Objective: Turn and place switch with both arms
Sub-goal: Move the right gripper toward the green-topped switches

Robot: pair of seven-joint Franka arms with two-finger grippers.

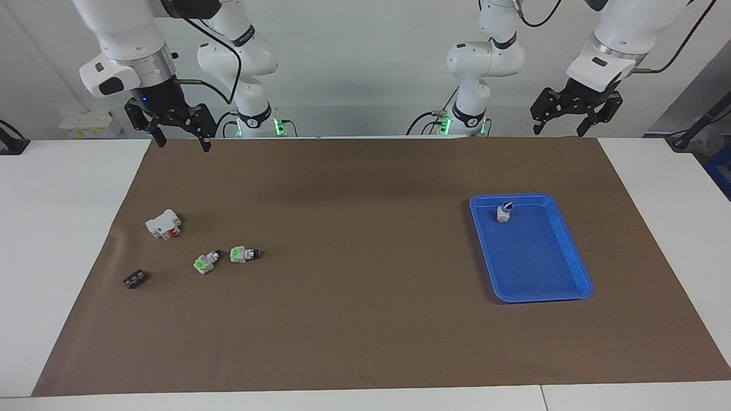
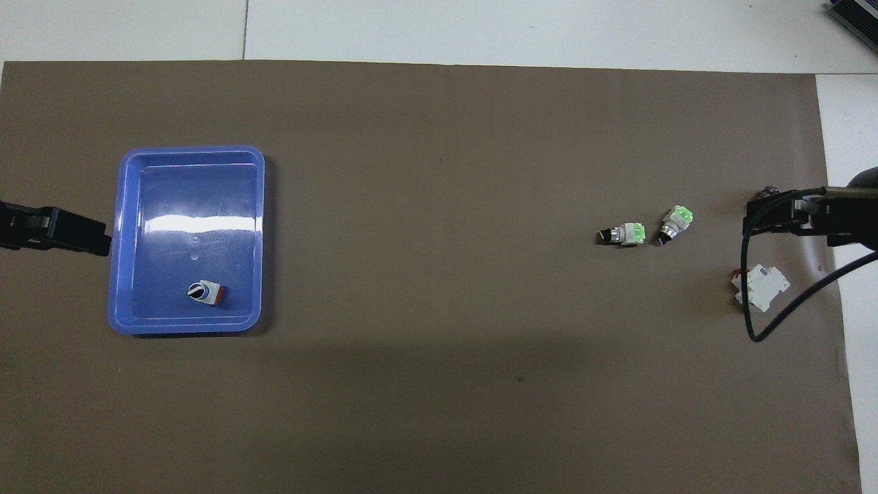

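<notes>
The switch point(image 1: 245, 254) lies on its side on the brown mat toward the right arm's end, with a green base, a white and silver middle and a black knob; it also shows in the overhead view point(image 2: 623, 234). My right gripper point(image 1: 183, 141) hangs open and empty in the air over the right arm's end of the mat, and shows in the overhead view point(image 2: 768, 213). My left gripper point(image 1: 559, 130) hangs open and empty, raised at the left arm's end of the table, and shows beside the tray in the overhead view point(image 2: 89, 237).
A similar green-and-white switch point(image 1: 207, 262) lies right beside the switch. A blue tray point(image 1: 531, 297) toward the left arm's end holds a white-based black-knob switch point(image 1: 503, 212). A white block with red point(image 1: 164, 224) and a small dark part point(image 1: 135, 279) lie toward the right arm's end.
</notes>
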